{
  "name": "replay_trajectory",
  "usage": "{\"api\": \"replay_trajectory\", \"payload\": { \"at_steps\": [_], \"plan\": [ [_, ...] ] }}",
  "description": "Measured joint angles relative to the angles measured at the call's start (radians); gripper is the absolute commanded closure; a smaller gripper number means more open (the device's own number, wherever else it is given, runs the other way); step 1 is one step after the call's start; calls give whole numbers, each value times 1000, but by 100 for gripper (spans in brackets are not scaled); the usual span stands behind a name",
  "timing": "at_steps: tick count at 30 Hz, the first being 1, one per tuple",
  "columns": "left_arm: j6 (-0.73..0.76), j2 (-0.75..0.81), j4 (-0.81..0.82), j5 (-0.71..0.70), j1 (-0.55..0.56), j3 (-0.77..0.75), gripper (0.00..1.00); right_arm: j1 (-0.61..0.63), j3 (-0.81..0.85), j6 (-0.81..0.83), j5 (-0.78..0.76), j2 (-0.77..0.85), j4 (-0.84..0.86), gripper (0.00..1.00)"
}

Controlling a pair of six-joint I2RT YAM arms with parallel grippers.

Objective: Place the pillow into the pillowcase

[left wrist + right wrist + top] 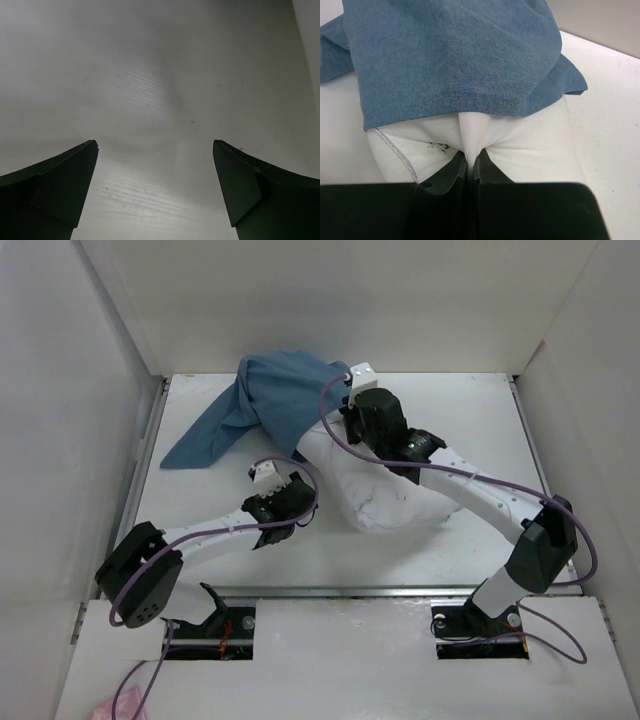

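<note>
One pillow [385,505], one pillowcase [272,402]

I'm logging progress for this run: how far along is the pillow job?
Done: the pillowcase covers the far end of the pillow. In hand: the right tool is shut on a pinch of pillow fabric just below its hem. Left: much of the pillow lies bare on the table; the left tool is open and empty.

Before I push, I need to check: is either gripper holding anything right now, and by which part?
The right gripper is pinched shut on a fold of the pillow, just below the hem of the pillowcase. The left gripper is open, holding nothing.
</note>
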State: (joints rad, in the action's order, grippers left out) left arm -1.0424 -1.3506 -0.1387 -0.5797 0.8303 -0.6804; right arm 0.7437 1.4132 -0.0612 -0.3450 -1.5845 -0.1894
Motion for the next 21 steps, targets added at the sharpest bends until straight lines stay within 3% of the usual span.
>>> {"api": "replay_trajectory", "payload": {
  "at_steps": [5, 10, 15, 21],
  "plan": [
    [-51, 22, 187, -123, -42, 97, 0, -3, 43, -22, 10, 0, -65, 100],
    [123, 21, 663, -130, -89, 276, 0, -11, 108, -40, 25, 0, -159, 100],
    [300, -155, 984, -19, -113, 246, 0, -16, 237, -76, 43, -2, -249, 100],
    [412, -255, 1187, 143, -112, 225, 0, -18, 366, -105, 45, -27, -301, 100]
  ]
}}
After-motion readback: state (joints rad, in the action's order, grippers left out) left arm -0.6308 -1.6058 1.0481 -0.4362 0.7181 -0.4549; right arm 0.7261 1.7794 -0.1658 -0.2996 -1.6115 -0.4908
